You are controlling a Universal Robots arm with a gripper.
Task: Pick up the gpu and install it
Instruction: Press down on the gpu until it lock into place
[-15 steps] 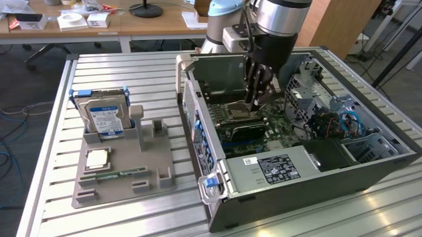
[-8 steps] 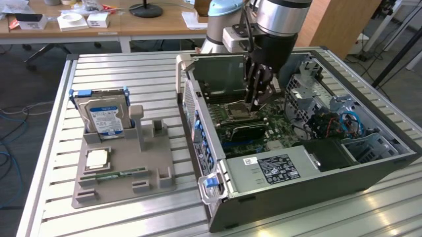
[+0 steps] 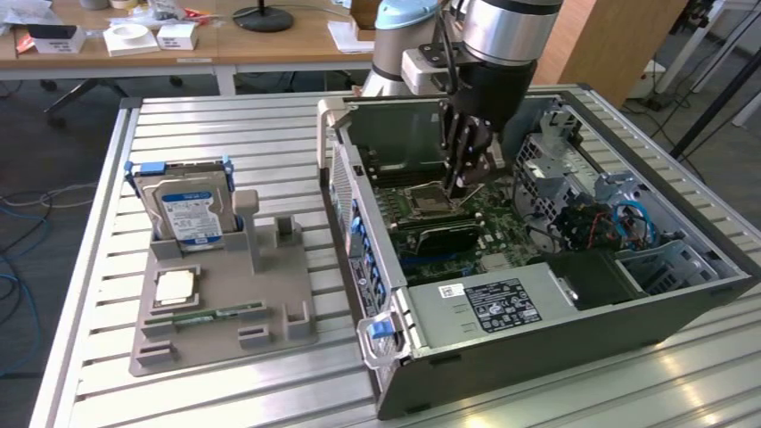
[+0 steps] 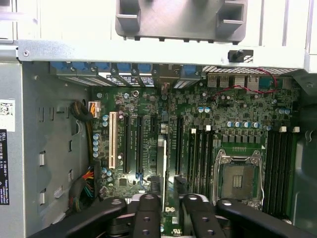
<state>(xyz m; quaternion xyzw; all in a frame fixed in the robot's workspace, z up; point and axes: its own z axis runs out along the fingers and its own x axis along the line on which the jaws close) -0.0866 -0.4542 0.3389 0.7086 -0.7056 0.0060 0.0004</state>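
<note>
Gripper [image 3: 466,178] was down inside the open PC case [image 3: 666,308], right over the motherboard [image 4: 237,119]. Gpu [image 3: 443,236] stood on edge among the expansion slots, directly under the gripper [image 4: 168,198] and already seated in 1 slot. Couldn't tell whether the gripper was clamped on the card or loose. Hard drive [image 3: 191,214] sat upright in the grey holder [image 3: 214,312], well apart at the exterior view's left.
</note>
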